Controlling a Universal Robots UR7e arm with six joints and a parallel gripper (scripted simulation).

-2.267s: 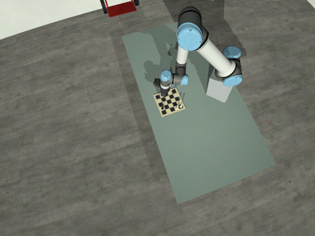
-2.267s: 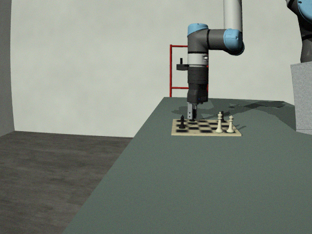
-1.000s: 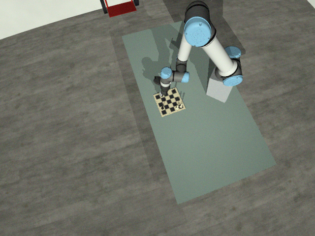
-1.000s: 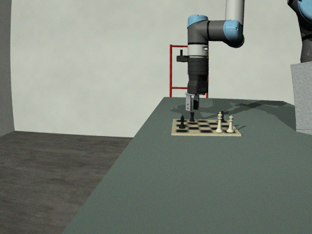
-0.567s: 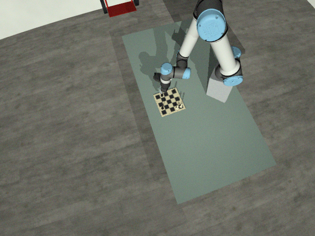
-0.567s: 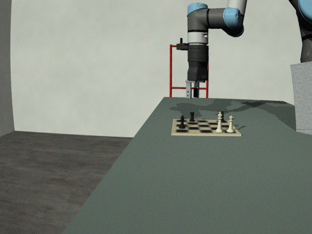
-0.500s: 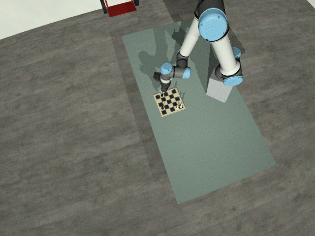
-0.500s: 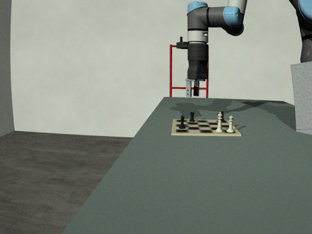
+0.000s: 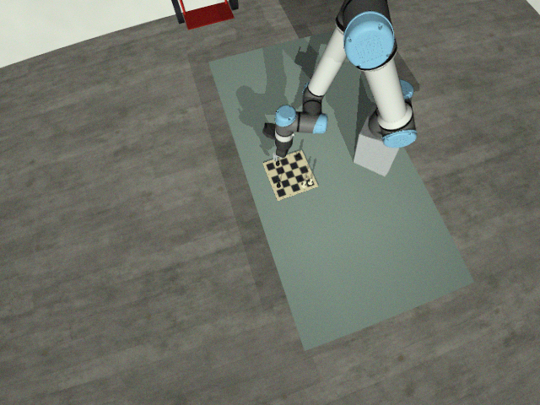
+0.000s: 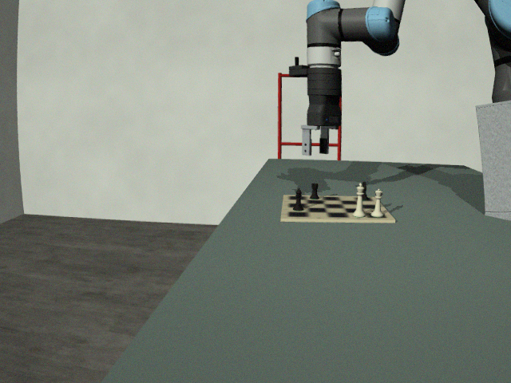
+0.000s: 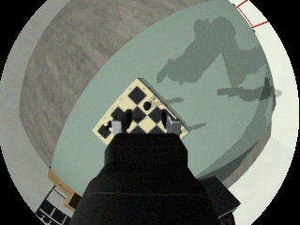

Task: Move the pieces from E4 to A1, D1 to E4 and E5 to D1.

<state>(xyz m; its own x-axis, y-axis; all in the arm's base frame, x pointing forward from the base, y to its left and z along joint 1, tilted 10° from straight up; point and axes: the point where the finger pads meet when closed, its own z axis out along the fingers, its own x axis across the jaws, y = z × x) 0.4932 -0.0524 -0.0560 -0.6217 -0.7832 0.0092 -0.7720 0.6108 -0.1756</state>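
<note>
The small chessboard (image 9: 290, 174) lies on the green mat. In the exterior view, a black rook (image 10: 314, 191) stands upright at the board's far edge, left of centre, and a black piece (image 10: 298, 199) stands nearer on the left edge. A white king (image 10: 359, 200) and a white queen (image 10: 377, 203) stand side by side at the near right, with another black piece (image 10: 364, 191) behind them. My gripper (image 10: 315, 146) hangs open and empty well above the black rook. In the wrist view the fingertips frame the board (image 11: 134, 112). The edge letters are too small to read.
A grey pedestal (image 9: 374, 153) carrying the arm's base stands right of the board on the mat. A red frame (image 10: 309, 115) stands behind the table's far edge. The mat's left edge runs close to the board.
</note>
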